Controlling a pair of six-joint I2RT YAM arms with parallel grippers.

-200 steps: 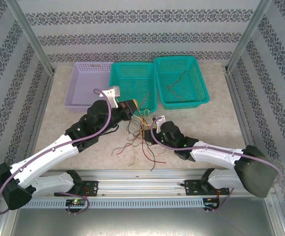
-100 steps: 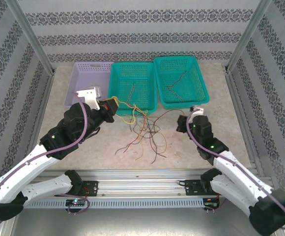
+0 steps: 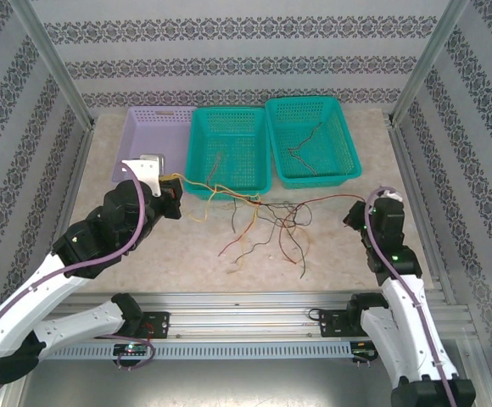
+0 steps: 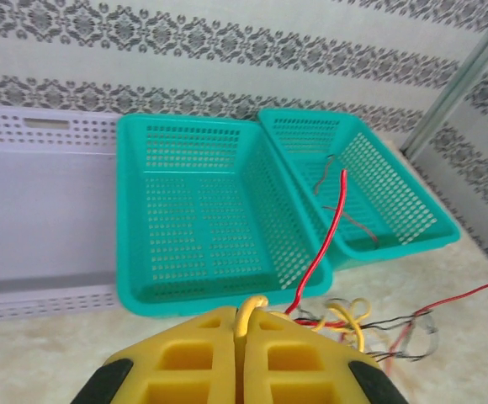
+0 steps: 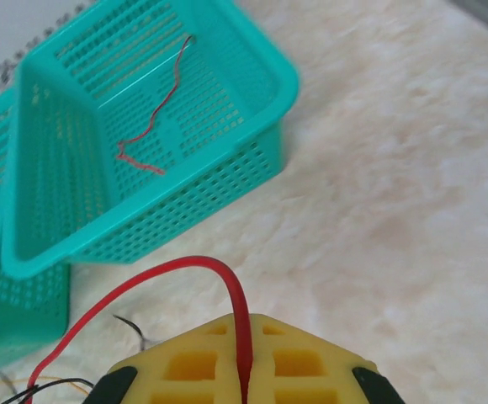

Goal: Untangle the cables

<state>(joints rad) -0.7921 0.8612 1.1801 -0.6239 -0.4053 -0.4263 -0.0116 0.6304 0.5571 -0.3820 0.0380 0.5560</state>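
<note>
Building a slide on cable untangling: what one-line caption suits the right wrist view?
Right tool shut on a red cable, with a teal basket holding another cable beyond it.

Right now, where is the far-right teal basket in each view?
Top external: far-right teal basket at the back of the table, right of centre.
Left wrist: basket upper right.
Right wrist: basket upper left.
Shared landmark: the second teal basket beside its left side.

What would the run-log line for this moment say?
left jaws: shut on yellow cable | right jaws: shut on red cable | other cables: tangled between the arms, over the table
</note>
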